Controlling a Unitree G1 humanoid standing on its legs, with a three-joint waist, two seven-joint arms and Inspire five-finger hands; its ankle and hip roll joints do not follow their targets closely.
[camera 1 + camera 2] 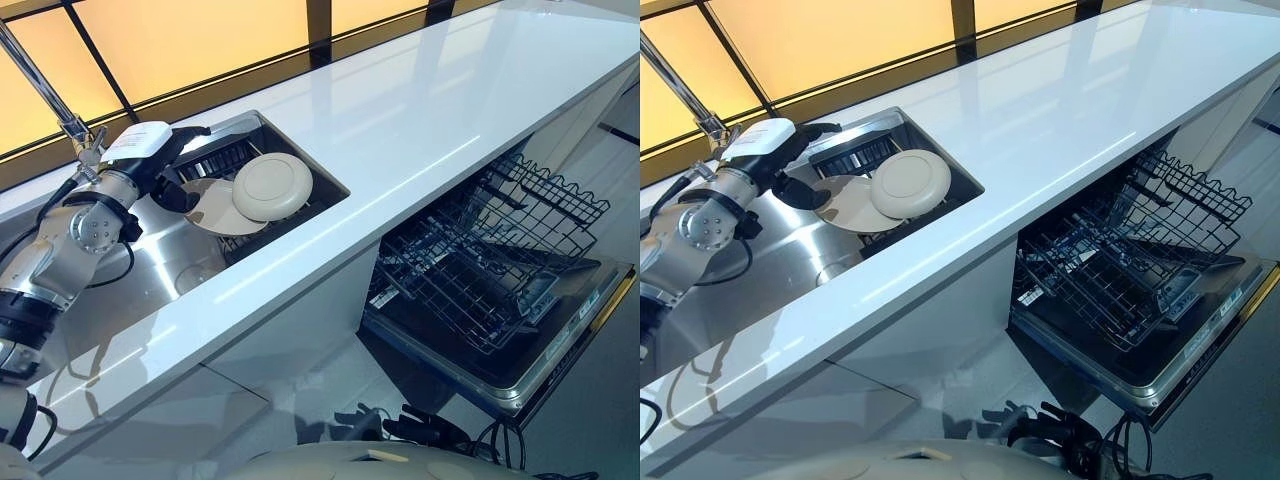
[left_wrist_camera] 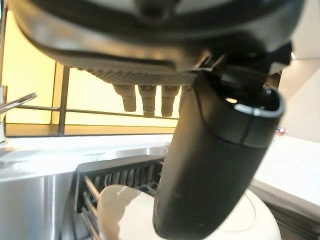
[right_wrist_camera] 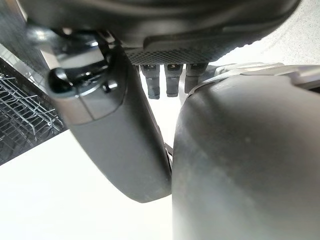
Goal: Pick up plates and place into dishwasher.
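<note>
Reaching into the sink (image 1: 190,262) from nine o'clock, the left robot hand (image 1: 172,170) has relaxed, uncurled fingers and its thumb just above a tan plate (image 1: 212,207), gripping nothing. A cream plate (image 1: 272,186) overlaps it at three o'clock, leaning in a dark rack (image 1: 222,158). Past the white counter (image 1: 420,120), at four o'clock, the dishwasher (image 1: 500,290) stands open. The right robot hand (image 3: 145,145) hangs with fingers straight.

Both eye views looked down from the robot's head across the white counter (image 1: 420,120), sharing the sink (image 1: 170,260) at left and the open dishwasher (image 1: 1140,270) at right. The left wrist view peered very closely past the left hand (image 2: 210,165) toward the plates (image 2: 125,215). The right wrist view looked closely along the right hand (image 3: 120,140)
</note>
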